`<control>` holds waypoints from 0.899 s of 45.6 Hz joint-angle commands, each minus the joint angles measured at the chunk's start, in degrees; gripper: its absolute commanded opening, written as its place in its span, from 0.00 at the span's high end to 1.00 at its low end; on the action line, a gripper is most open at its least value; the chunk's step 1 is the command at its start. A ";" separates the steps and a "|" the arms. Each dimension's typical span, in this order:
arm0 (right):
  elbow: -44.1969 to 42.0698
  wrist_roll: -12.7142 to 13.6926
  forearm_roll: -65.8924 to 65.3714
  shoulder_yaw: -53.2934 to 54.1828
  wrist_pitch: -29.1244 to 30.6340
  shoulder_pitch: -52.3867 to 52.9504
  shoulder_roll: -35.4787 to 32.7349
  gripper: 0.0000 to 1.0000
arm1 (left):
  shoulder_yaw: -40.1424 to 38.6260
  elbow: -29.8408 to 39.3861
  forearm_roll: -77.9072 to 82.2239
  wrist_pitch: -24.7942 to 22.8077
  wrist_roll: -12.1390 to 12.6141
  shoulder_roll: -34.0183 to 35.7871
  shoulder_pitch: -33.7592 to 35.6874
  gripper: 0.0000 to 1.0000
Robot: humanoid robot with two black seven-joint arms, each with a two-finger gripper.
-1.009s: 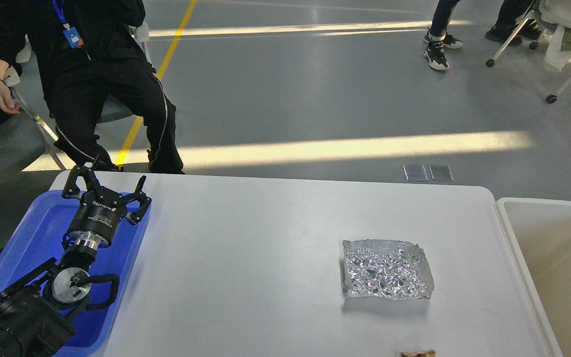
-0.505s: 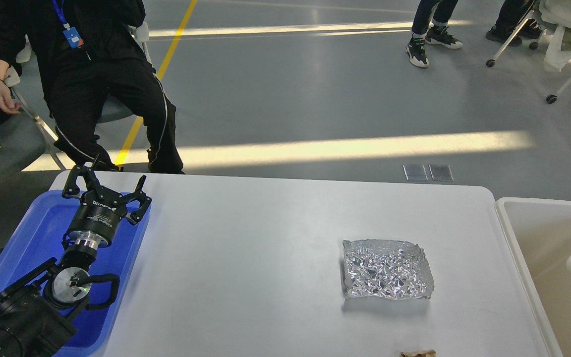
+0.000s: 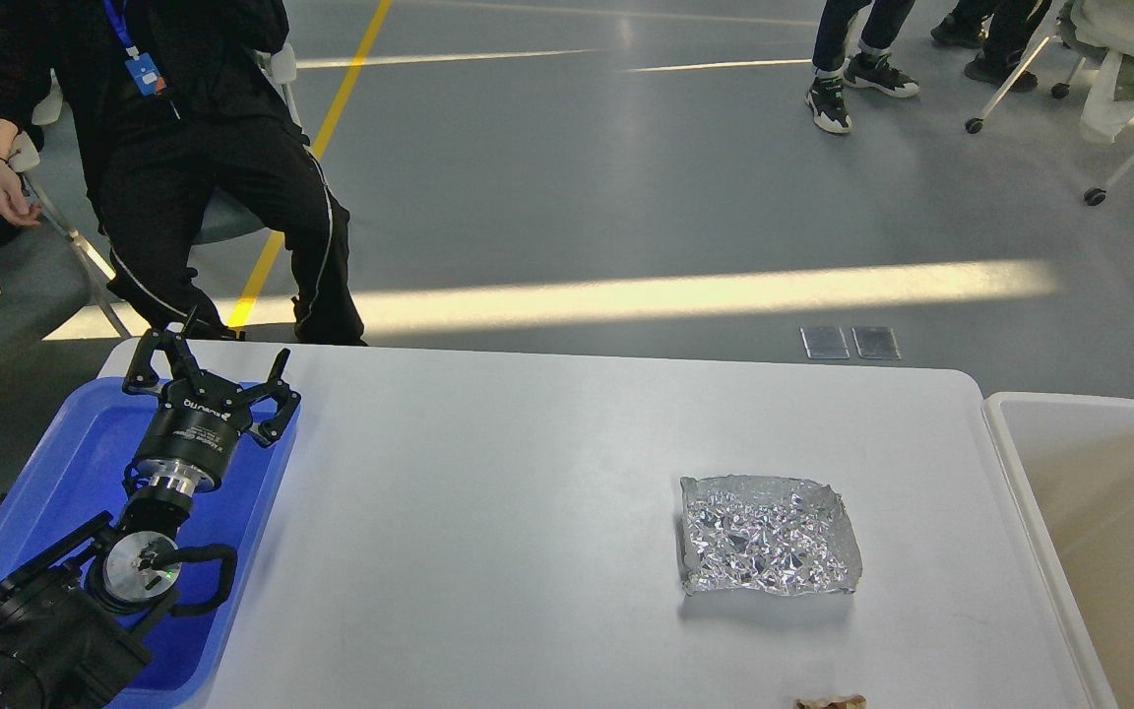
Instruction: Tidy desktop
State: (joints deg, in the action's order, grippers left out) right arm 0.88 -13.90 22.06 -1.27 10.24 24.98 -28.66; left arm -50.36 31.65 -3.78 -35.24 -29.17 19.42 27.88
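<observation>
The desktop (image 3: pixel 528 512) was spread across mid-frame; crumpled foil (image 3: pixel 770 535) lay on its right side, near the bin (image 3: pixel 1030 492). The left gripper (image 3: pixel 208 379) was held wide, empty, over the tray (image 3: pixel 85 453). Right arm wasn't seen. Judged step: foil pickup pending; next, approx. a reach and pinch at the foil's edge would be needed.

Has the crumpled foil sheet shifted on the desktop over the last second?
No. The foil sheet lies in the same spot on the desktop, the same gap left to the cream bin.
</observation>
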 commanded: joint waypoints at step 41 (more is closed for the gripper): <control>-5.97 -0.34 -6.85 -0.05 -0.04 2.09 -0.34 0.00 | 0.00 -0.01 0.00 0.00 -0.01 0.00 -0.02 0.00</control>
State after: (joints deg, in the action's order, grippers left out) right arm -1.07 -14.07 18.57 -0.63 10.29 25.74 -29.34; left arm -50.36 31.65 -3.78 -35.24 -29.17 19.42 27.88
